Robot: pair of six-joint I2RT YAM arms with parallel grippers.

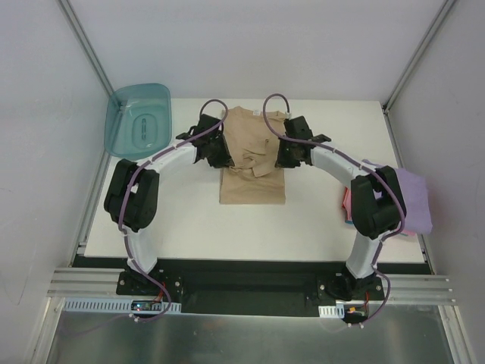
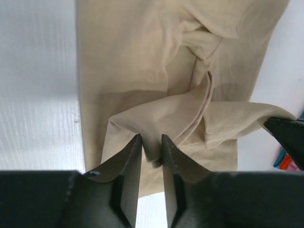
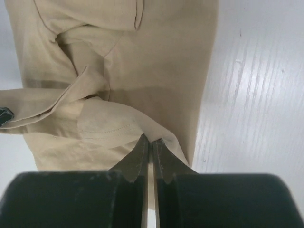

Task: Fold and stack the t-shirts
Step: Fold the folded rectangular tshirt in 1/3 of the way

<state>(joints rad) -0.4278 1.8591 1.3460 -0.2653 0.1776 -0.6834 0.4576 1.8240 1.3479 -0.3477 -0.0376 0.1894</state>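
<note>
Pinching opposite edges, left end effector (image 2: 151, 138) and right end effector (image 3: 150, 140) hold the tan t-shirt (image 1: 253, 189) between them.

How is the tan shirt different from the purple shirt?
The tan shirt lies mid-way across the table, rumpled and half folded; the purple shirt is a neat folded rectangle at the right edge. The left tool and right tool pinch the tan shirt; neither touches the purple shirt. Both are soft cloth.
</note>
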